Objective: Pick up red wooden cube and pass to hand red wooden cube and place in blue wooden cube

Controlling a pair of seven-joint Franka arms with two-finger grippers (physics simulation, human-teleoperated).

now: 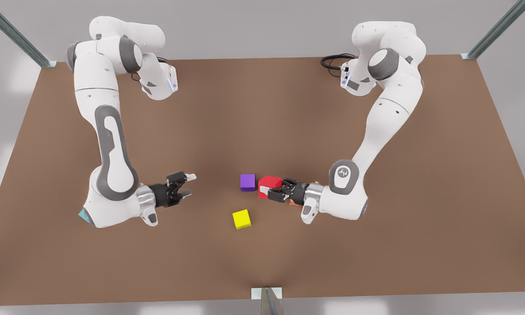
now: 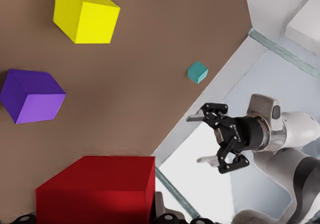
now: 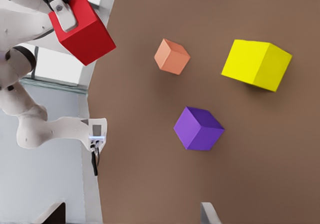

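Red wooden cube [image 1: 269, 183] tilted, pinched by left hand [image 1: 272, 192], right hand [image 1: 188, 185] spread.

We are looking at a brown table [image 1: 262, 109] carrying four cubes that are sitting apart from one another. The purple cube [image 1: 248, 182] is resting near the middle, and the yellow cube [image 1: 241, 219] is lying nearer the front edge, just toward the front view's left of it. We are also seeing a salmon-orange cube [image 3: 172, 56] sitting flat on the tabletop, near the purple one and well apart from the yellow one.
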